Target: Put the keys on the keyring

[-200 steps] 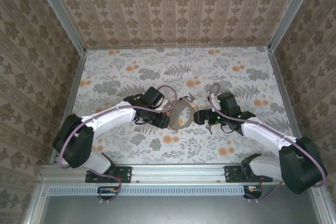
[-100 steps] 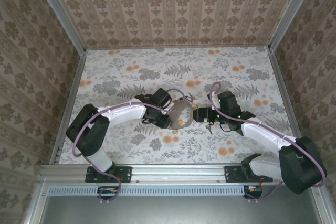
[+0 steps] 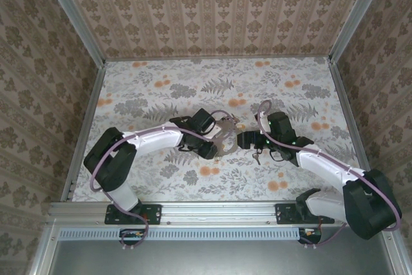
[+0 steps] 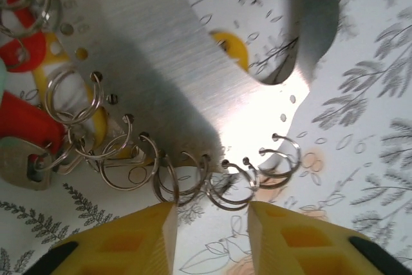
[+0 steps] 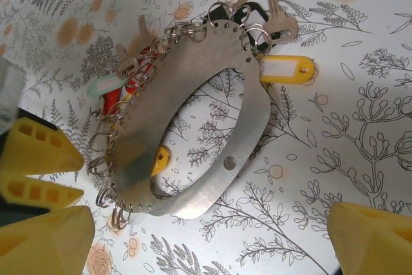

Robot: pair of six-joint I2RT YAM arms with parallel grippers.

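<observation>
Your left wrist view crops the wide brushed grey metal keyring (image 4: 148, 49) at its top edge; overhead, the small keys (image 3: 234, 120) blur together.

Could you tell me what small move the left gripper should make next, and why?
Probably ease the left gripper forward a little and close on the edge of the wide brushed grey metal keyring. Its yellow fingers stand apart just short of that edge, with small wire split rings before the gap and nothing gripped.
</observation>
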